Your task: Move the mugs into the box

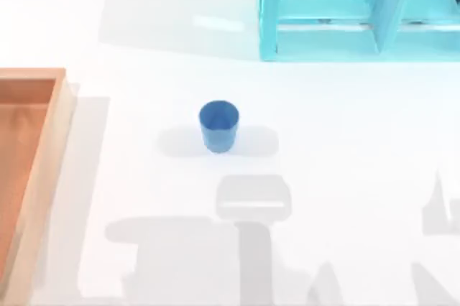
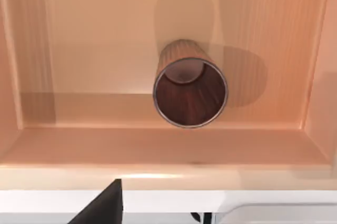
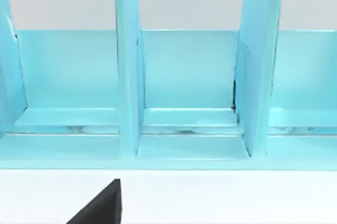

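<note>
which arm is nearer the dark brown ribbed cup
Left: its wrist camera looks right down on the dark brown ribbed cup inside the wooden tray; the right arm faces the turquoise shelf unit.

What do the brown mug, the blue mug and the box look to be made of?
Brown mug: dark wood-grain inside with a thin bright rim, perhaps metal. Blue mug: plain matte blue, likely plastic or ceramic. Box: light wood, with faint grain lines on its floor.

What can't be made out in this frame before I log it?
- Box: the top view's left edge cuts it off, so its inside is mostly out of frame there.
- Brown mug: in the left wrist view it sits inside the box, upright or tipped unclear.
- Shelf unit: cropped by the top edge in the top view.
- Blue mug: plainly on the table.
</note>
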Tool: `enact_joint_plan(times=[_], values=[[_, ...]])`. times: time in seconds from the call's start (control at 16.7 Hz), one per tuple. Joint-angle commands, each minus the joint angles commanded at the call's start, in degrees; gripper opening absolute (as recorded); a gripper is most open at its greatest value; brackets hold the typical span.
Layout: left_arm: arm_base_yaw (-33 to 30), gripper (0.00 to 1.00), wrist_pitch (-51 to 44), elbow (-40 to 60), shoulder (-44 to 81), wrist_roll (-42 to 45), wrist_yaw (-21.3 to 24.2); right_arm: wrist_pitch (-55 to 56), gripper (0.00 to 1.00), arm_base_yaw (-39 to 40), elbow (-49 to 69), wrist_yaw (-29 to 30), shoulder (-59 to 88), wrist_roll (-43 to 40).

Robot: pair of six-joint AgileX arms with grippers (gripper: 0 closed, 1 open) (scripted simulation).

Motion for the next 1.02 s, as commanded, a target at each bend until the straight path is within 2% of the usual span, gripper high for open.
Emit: enact_joint_plan(times=[1.02], values=[[-42.9, 1.0, 2.1, 41.5, 43.0, -41.0, -4.4, 0.0, 1.0, 0.0, 0.0, 0.0, 0.0, 0.0]])
